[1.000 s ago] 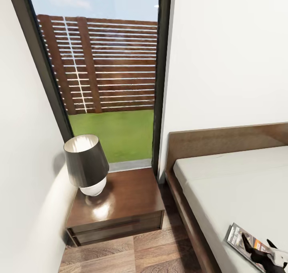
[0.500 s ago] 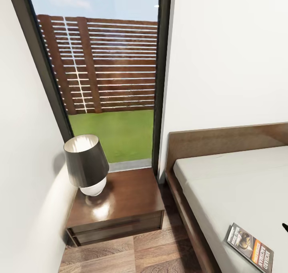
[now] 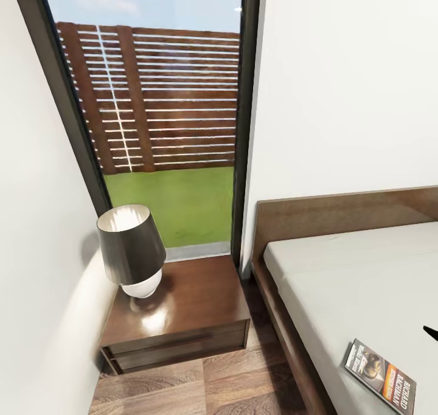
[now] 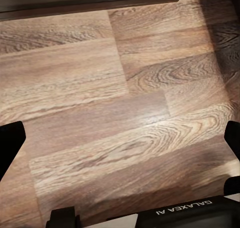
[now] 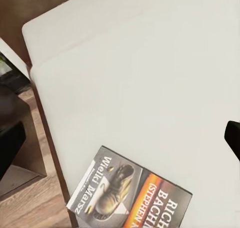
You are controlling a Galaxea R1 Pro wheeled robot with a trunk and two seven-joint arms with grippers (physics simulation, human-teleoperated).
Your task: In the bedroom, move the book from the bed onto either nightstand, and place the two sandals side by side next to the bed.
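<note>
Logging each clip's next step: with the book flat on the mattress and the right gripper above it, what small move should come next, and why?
Probably lower the right gripper back onto the book and close on its edge. The book lies flat and unheld near the bed's side edge, the fingers stand wide apart, and the nightstand has bare top beside the lamp.

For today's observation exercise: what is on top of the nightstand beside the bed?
On the nightstand stands one lamp, with a dark shade and a white base, near the wall. The rest of the glossy top is bare. What the drawer holds cannot be seen.
</note>
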